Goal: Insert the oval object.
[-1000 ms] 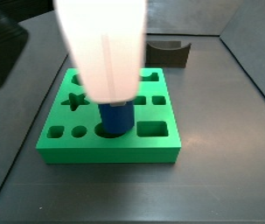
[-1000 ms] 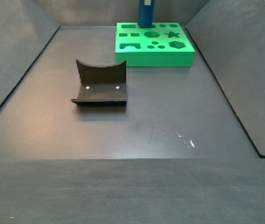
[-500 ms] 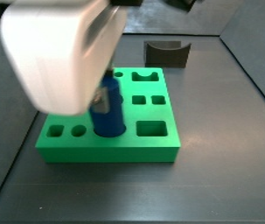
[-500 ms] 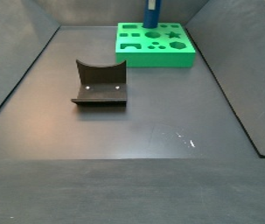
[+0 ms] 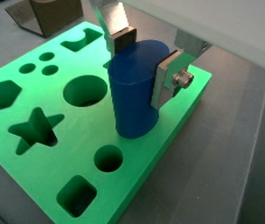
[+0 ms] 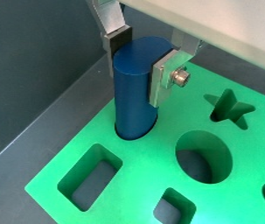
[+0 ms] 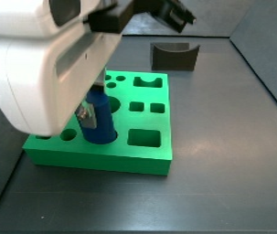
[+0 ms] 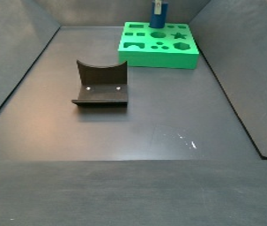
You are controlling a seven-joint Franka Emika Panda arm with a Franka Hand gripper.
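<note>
The oval object, a blue peg (image 5: 135, 96), stands upright with its lower end in a hole near the middle of one edge of the green block (image 5: 149, 164). It shows the same way in a wrist view (image 6: 135, 92) and in both side views (image 7: 101, 126) (image 8: 157, 12). My gripper (image 5: 146, 63) is shut on the peg's upper part, a silver finger with a dark pad on each side, as a wrist view (image 6: 144, 61) also shows. In a side view the white gripper body hides much of the block (image 7: 104, 157).
The green block (image 8: 159, 58) has several other shaped holes, among them a star (image 6: 230, 107) and a round one (image 6: 205, 157). The dark fixture (image 8: 100, 84) stands on the grey floor away from the block, also in a side view (image 7: 175, 55). Walls enclose the floor.
My gripper has moved with the blue peg, and the green block has slid and turned slightly on the floor with it. The fixture has not moved.
</note>
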